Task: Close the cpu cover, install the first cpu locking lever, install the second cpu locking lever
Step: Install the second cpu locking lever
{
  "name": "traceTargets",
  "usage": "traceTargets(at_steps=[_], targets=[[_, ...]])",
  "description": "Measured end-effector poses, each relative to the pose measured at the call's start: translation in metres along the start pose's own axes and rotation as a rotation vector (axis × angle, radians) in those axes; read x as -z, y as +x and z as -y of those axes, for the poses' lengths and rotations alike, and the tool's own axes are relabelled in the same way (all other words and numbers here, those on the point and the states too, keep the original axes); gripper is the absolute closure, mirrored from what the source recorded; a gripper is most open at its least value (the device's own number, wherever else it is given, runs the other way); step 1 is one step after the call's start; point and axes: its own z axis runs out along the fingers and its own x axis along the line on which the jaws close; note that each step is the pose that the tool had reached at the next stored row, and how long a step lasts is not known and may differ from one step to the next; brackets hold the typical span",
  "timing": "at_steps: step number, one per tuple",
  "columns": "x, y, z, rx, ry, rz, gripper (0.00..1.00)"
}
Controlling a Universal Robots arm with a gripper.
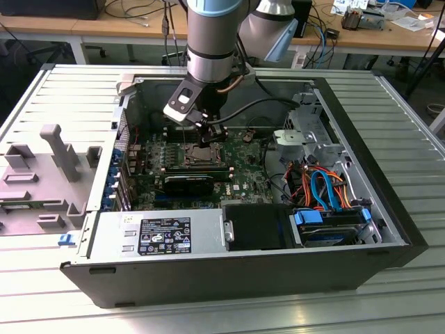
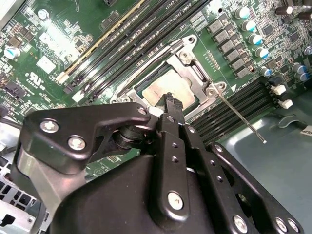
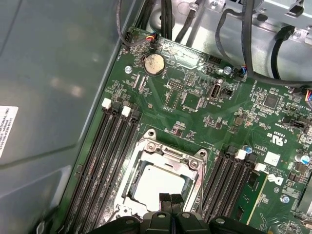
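the cpu cover [image 3: 165, 156] lies flat over its socket on the green board [image 3: 195, 102], the pale chip showing through its square opening; in the exterior view the cover [image 1: 201, 154] sits mid-board inside the open computer case [image 1: 375, 174], just beyond the black oblong block [image 1: 188, 184] and well apart from the grey power-supply box [image 1: 163, 233] at the case's near edge; the end effector [image 1: 211, 136] hangs from the arm [image 1: 212, 42] right over the cover; the case walls stand clear of it on every side, and the cable bundle [image 1: 320, 184] lies off toward the exterior view's right; the case rests on a slatted metal counter [image 1: 55, 306]; in the first wrist view the end effector [image 3: 170, 199] has its two fingertips pressed together with nothing between them, poised at the cover's edge nearest the camera; whether they touch the metal i cannot tell; rows of memory slots [image 3: 105, 161] flank the socket on both sides; beyond one row the grey case wall [image 3: 48, 97] rises close by; a coin battery [image 3: 155, 63] sits farther along the board; the second wrist view adds a thin metal locking lever [image 2: 241, 117] running slantwise from a corner of the cover [image 2: 197, 73], its free end reaching past the slots beside it, out over grey case metal; there the end effector [image 2: 170, 103] is seen edge-on, its tip over the chip
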Motion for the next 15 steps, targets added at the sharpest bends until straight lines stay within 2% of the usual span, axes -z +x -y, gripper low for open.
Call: traceTargets(at_steps=[15], targets=[[0.0000, 0.0000, 0.0000, 0.078, 0.0023, 0.0021, 0.89]])
